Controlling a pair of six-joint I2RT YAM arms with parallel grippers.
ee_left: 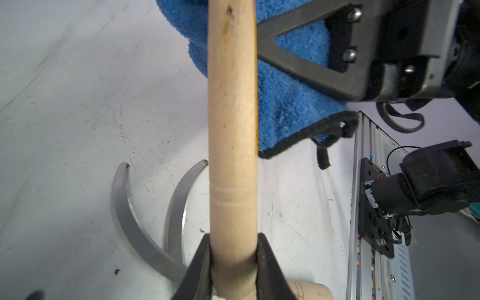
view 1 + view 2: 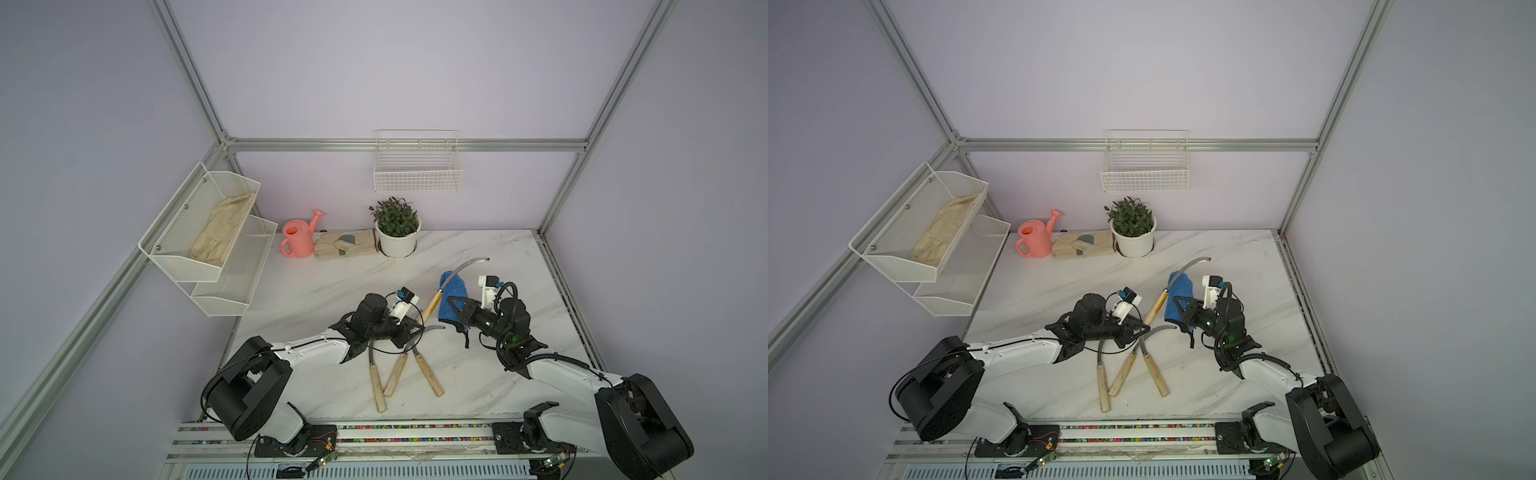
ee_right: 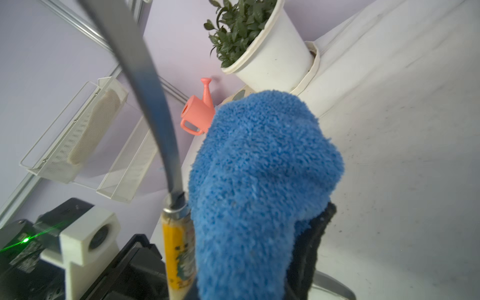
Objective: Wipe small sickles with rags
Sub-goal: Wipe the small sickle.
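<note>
Left hand point(image 1: 232, 250) around sickle handle point(image 1: 232, 117)

The fluffy microfibre rag point(image 2: 452, 286) in the black right end effector point(image 2: 454, 302) is bright blue, black-trimmed. Beside it, the small sickle point(image 2: 432, 302) shows pale wood, a yellow label, grey blade.

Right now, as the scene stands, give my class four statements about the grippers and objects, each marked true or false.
1. The left gripper is shut on the held sickle, at its wooden handle. True.
2. The right gripper holds a beige glove. False: it is shut on the blue cloth.
3. On the table lie three sickles. True.
4. The watering can sits in a wall basket. False: it stands on the table beside the glove.
</note>
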